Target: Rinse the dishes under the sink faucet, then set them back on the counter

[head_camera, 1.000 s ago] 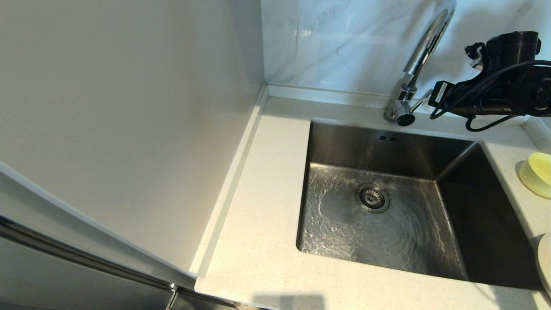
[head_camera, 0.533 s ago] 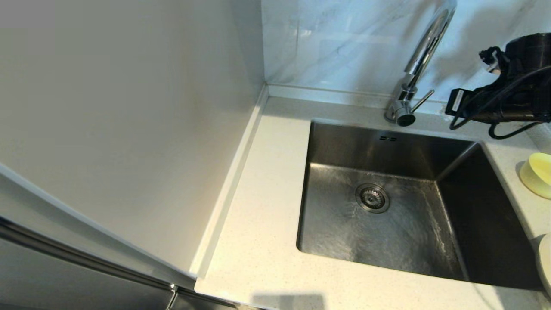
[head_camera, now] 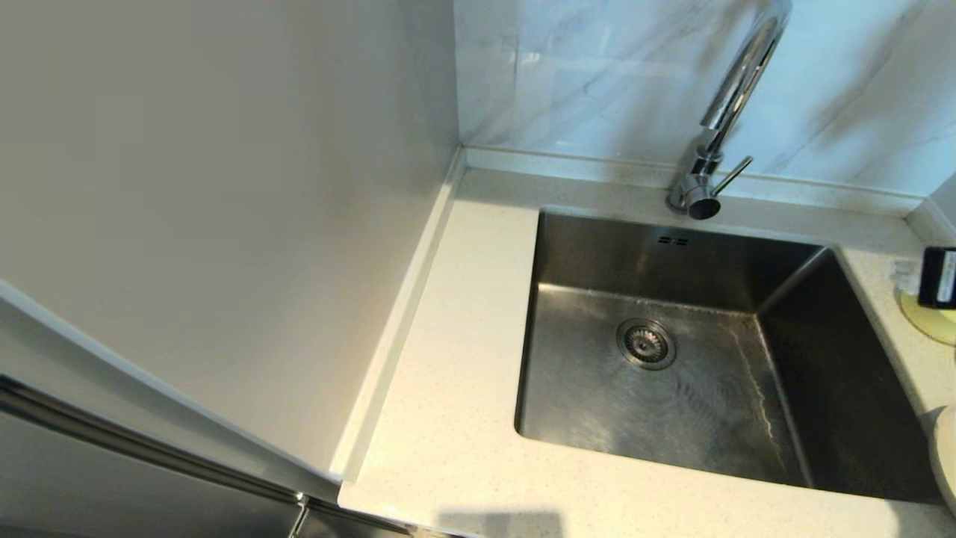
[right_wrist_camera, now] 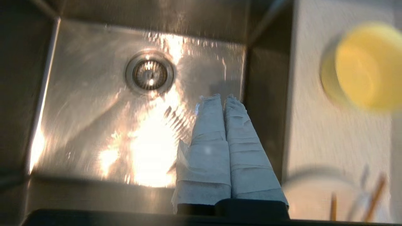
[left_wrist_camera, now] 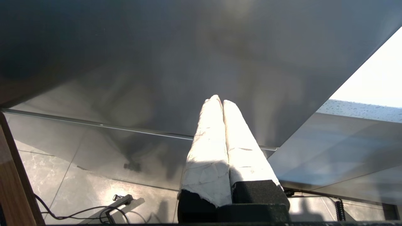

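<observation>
The steel sink point(head_camera: 672, 254) has a wet floor around its drain strainer point(head_camera: 646, 344). Behind it stands the chrome faucet point(head_camera: 736, 82), its lever point(head_camera: 733, 175) pointing right; I see no stream. The pale-yellow bowl point(right_wrist_camera: 361, 66) sits on the counter point(head_camera: 463, 373) to the right of the sink, mostly hidden in the head view by a black part of my right arm point(head_camera: 939, 276). At the right edge only a sliver of the cream plate point(head_camera: 945, 456) shows. My right gripper point(right_wrist_camera: 222, 98) is shut and empty over the sink's right side. My left gripper point(left_wrist_camera: 218, 101) is shut, parked above counter level.
A tall pale panel point(head_camera: 224, 187) walls off the counter's left side, and a marble backsplash point(head_camera: 597, 75) runs behind. In the right wrist view, blurred thin sticks point(right_wrist_camera: 375, 196) lie by the plate point(right_wrist_camera: 314, 175). The left wrist faces a steel cabinet front point(left_wrist_camera: 157, 62).
My right arm has pulled away from the faucet lever, going right and toward the front, almost out of the head view. The rippling water in the basin has drained to a thin film.
</observation>
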